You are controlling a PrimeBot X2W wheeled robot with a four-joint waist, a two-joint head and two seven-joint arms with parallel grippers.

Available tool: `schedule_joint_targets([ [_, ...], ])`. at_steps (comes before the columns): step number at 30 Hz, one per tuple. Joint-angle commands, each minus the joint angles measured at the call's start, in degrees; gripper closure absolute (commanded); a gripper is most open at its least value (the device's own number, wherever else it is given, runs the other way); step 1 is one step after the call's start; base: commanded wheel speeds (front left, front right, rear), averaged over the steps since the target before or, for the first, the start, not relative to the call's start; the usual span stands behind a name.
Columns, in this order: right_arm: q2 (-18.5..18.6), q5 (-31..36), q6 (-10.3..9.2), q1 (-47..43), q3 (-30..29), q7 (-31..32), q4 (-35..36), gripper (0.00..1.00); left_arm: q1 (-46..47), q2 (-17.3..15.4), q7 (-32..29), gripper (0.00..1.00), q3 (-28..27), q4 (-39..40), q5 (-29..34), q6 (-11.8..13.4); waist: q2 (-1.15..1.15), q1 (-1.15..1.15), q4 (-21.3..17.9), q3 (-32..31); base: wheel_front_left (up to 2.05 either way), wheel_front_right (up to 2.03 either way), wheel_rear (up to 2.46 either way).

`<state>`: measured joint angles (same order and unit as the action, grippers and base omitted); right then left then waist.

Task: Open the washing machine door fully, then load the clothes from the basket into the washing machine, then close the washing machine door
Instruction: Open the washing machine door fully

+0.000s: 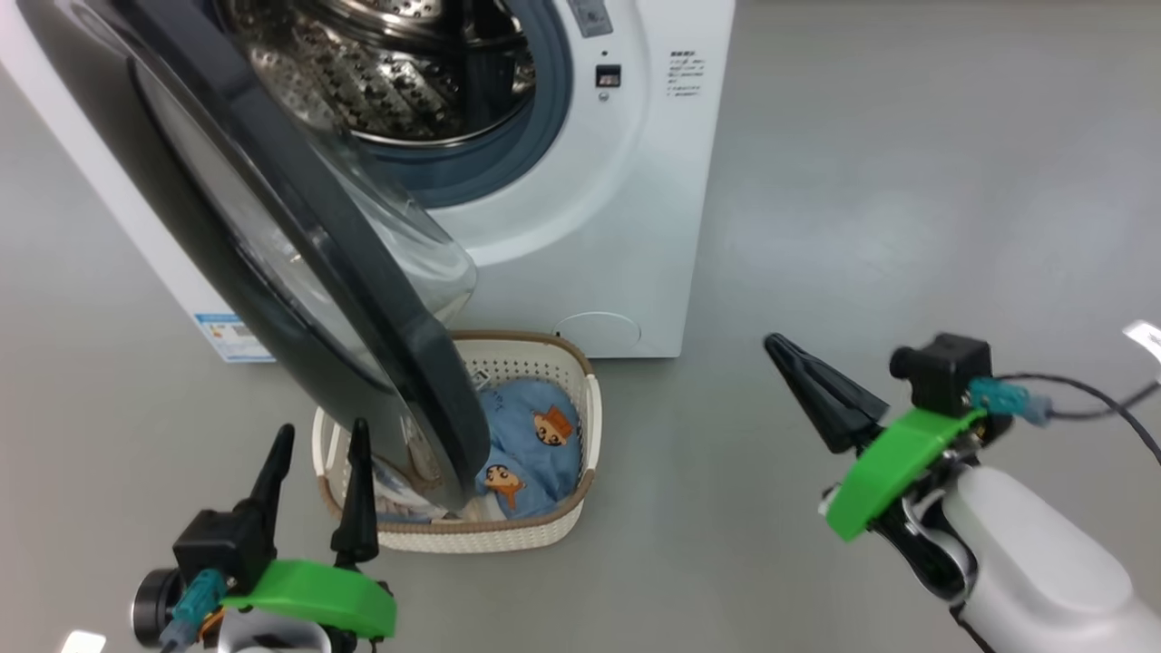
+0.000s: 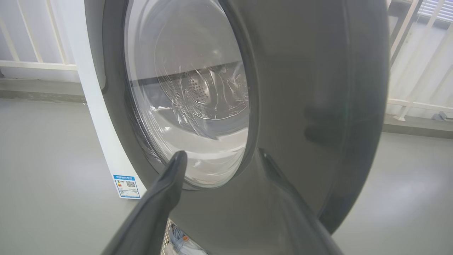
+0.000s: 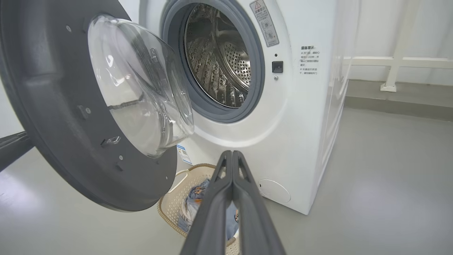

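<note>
Partly, the washing machine door (image 1: 299, 263) hides the basket (image 1: 508, 537) and clothes (image 1: 535, 440).

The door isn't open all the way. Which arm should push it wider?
Probably the right. The left gripper is open and sits right at the washing machine door, facing its outer side. The right gripper is shut and on the door's inner side.

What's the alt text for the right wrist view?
A white front-loading washing machine stands with its black-rimmed door swung partly open, steel drum exposed. In front, the shut right end effector points toward a cream basket of blue clothes.
</note>
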<state>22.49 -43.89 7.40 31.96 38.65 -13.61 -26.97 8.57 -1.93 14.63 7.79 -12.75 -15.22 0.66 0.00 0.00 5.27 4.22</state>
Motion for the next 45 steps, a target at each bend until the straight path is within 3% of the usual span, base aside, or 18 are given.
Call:
schedule_joint_targets([
  [1, -0.6, 2.3, 0.09, -1.9, -1.3, -0.9, 1.8, 1.0, 0.1, -0.9, 0.4, 0.0, -2.2, 1.5, 0.8, -0.1, 0.0, 0.0, -0.9, -0.9, 0.0, 0.0, 0.0],
  [15, -12.5, 28.7, 0.09, -21.0, -26.5, -1.4, 17.0, 1.0, -1.3, -0.9, 0.4, 0.0, -4.3, 2.1, 1.2, -0.3, 0.0, 0.0, -3.3, -1.8, 0.0, 0.0, 0.0],
  [16, -13.4, 30.4, 0.09, -21.8, -28.4, -1.4, 17.3, 0.86, -1.3, -0.9, 0.4, 0.0, -4.3, 2.0, 1.2, -0.3, 0.0, 0.0, -3.3, -1.9, 0.0, 0.0, 0.0],
  [17, -14.4, 32.3, 0.09, -22.4, -30.4, -1.4, 17.8, 0.49, -1.4, -0.9, 0.4, 0.0, -4.3, 2.0, 1.1, -0.4, 0.0, 0.0, -3.3, -2.0, 0.0, 0.0, 0.0],
  [18, -15.6, 33.7, 0.09, -23.1, -32.4, -1.4, 18.2, 0.0, -1.4, -0.9, 0.4, 0.0, -4.2, 1.9, 1.1, -0.4, 0.0, 0.0, -3.3, -2.1, 0.0, 0.0, 0.0],
  [22, -18.5, 37.2, 0.09, -25.0, -38.2, -1.4, 18.1, 0.0, -2.0, -0.9, 0.4, 0.0, -3.9, 1.5, 1.1, -0.5, 0.0, 0.0, -3.4, -2.7, 0.0, 0.0, 0.0],
  [27, -19.5, 38.7, 0.09, -25.6, -43.9, -1.4, 17.5, 0.0, -2.8, -0.9, 0.4, 0.0, -3.8, 1.2, 1.1, -0.6, 0.0, 0.0, -3.6, -3.3, 0.0, 0.0, 0.0],
  [45, -19.6, 36.8, 0.09, -25.8, -42.4, -1.4, 16.8, 0.0, -3.3, -0.9, 0.4, 0.0, -3.5, 0.5, 0.9, -0.6, 0.0, 0.0, -4.2, -3.3, 0.0, 0.0, 0.0],
])
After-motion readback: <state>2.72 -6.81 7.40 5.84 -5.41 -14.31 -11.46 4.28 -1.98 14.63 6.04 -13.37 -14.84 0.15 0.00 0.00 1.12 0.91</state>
